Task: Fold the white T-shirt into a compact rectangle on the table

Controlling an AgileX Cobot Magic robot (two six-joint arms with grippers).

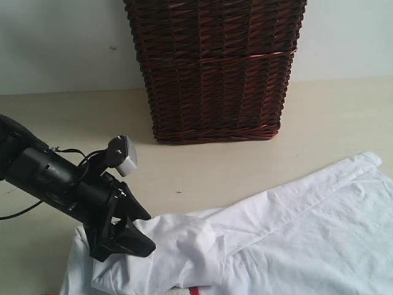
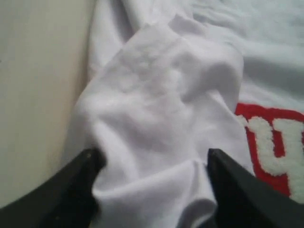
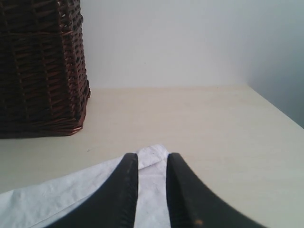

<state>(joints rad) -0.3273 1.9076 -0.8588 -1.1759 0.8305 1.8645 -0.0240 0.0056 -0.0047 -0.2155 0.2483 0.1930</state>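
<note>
Between the spread jaws of the left gripper (image 2: 152, 159) sits a bunched sleeve fold (image 2: 161, 95) of the shirt (image 1: 295, 227), draped inward beside the red band (image 2: 270, 142). We judge it was laid there to narrow the body before the lengthwise folds. Our right gripper (image 3: 149, 156) hovers by a corner (image 3: 154, 150), jaws nearly pressed together; they pinch no cloth. We see the shirt lying on the table (image 1: 73, 123) before the basket (image 1: 215, 67), its long axis slanting from near left to far right.
</note>
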